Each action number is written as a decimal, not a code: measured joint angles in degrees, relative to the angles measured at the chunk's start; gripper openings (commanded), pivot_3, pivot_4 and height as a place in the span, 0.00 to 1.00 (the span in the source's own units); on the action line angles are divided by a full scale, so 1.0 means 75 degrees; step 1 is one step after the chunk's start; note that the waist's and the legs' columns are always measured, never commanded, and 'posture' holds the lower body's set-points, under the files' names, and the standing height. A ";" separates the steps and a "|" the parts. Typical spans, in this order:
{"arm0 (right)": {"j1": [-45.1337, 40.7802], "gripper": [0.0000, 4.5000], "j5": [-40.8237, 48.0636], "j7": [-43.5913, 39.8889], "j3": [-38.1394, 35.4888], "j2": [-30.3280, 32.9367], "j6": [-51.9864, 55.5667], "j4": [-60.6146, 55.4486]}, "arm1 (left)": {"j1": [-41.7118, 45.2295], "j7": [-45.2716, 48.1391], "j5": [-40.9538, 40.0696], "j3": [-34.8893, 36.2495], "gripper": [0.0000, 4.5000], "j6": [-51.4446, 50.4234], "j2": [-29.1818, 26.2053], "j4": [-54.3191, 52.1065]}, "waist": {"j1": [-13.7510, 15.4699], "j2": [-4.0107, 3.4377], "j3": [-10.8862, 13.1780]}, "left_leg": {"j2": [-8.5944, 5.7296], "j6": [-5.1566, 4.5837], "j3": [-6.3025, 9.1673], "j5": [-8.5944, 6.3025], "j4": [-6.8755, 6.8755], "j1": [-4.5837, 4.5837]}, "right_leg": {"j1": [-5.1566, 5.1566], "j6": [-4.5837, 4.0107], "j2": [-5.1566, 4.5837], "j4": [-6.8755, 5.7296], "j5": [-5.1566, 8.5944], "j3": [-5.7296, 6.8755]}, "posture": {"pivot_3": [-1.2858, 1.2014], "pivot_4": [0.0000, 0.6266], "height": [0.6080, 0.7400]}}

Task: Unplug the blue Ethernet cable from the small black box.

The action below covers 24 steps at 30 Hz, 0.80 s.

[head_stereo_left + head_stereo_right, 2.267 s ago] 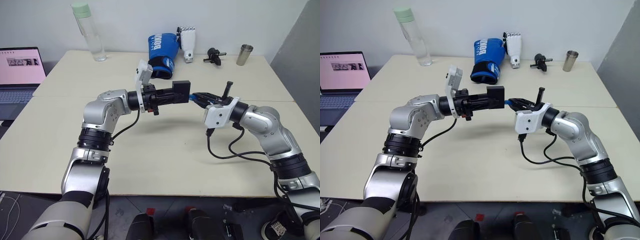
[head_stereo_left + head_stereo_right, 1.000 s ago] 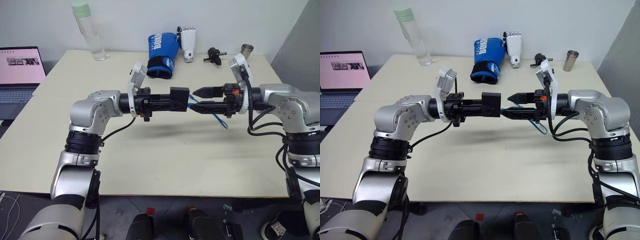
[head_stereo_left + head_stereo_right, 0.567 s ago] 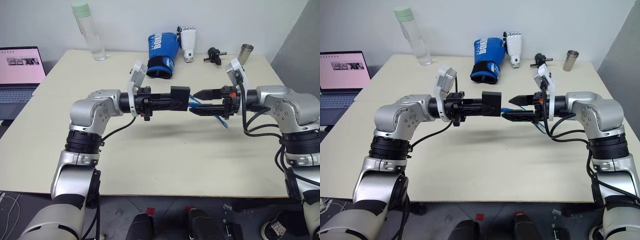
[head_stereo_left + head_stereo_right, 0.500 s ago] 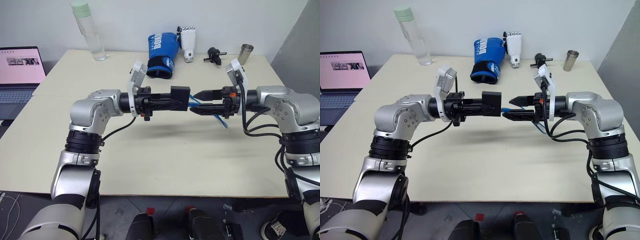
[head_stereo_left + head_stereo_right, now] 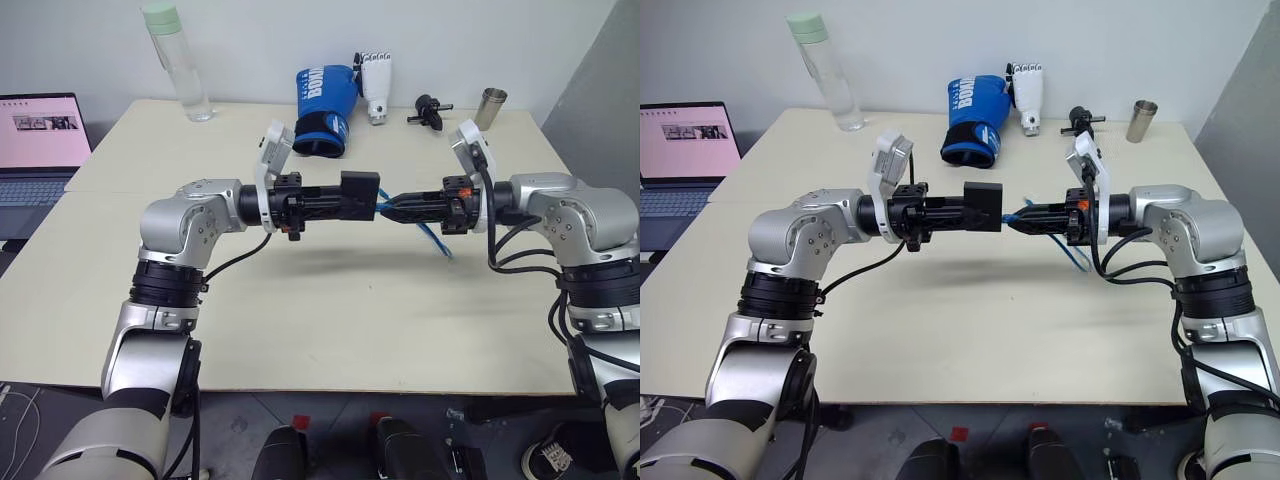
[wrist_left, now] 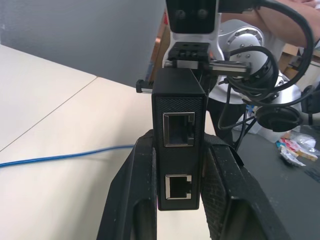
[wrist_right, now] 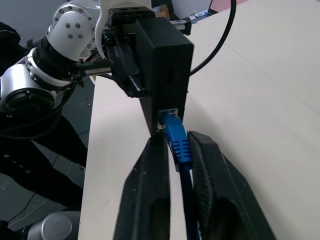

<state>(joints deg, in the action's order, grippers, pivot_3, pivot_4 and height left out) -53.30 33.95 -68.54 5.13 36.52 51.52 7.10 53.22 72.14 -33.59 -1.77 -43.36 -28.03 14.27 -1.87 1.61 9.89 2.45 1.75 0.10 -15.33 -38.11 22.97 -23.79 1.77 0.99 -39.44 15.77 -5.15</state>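
The right pincer [image 7: 177,150] is closed on the plug end of the blue Ethernet cable [image 7: 176,140], which is still seated in a port of the small black box [image 7: 162,65]. The box is gripped between the fingers of the left pincer [image 6: 180,165], closed on its sides, and is held level above the worktop [image 5: 330,310], with two ports seen facing the left wrist camera. The two pincers point toward each other. The rest of the cable hangs from the right pincer down to the worktop. A clear bottle [image 5: 178,62], a blue boxing glove [image 5: 322,100], a metal cup [image 5: 489,108] and a laptop [image 5: 38,140] lie well apart, at the far and left edges.
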 measured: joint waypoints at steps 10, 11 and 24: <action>-0.0001 0.31 0.0093 -0.0037 -0.0004 0.0094 0.0277 0.0001 | 0.0000 0.0087 -0.0027 -0.0017 0.18 0.0003 0.0041 -0.0005 | 0.0001 0.0000 0.0000 | 0.0000 0.0000 0.0000 0.0000 0.0000 0.0001 | -0.0001 0.0000 0.0000 0.0000 0.0000 0.0000 | 0.52 0.24 1.00; -0.0002 0.31 0.0135 -0.0071 -0.0005 0.0145 0.0380 0.0001 | 0.0000 0.0111 -0.0027 -0.0017 0.18 0.0003 0.0041 -0.0005 | 0.0001 0.0000 0.0000 | 0.0000 0.0000 0.0000 0.0000 0.0000 0.0001 | 0.0000 0.0000 0.0000 0.0000 0.0000 0.0001 | 0.52 0.24 1.00; -0.0324 0.31 0.0370 -0.0171 -0.0056 0.0084 0.0799 0.0329 | 0.0003 0.0148 -0.0027 -0.0019 0.18 0.0008 0.0055 -0.0007 | -0.0001 0.0000 0.0000 | 0.0000 0.0000 0.0000 0.0000 0.0002 0.0002 | -0.0002 0.0000 0.0001 0.0001 0.0000 0.0000 | 0.52 0.24 1.00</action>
<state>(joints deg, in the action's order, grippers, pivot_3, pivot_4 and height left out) -55.73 36.72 -69.82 4.71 37.15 57.51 9.57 53.24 73.25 -33.79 -1.91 -43.30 -27.62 14.22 -1.88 1.60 9.90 2.45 1.75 0.10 -15.33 -38.09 22.99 -23.81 1.77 0.99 -39.43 15.77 -5.15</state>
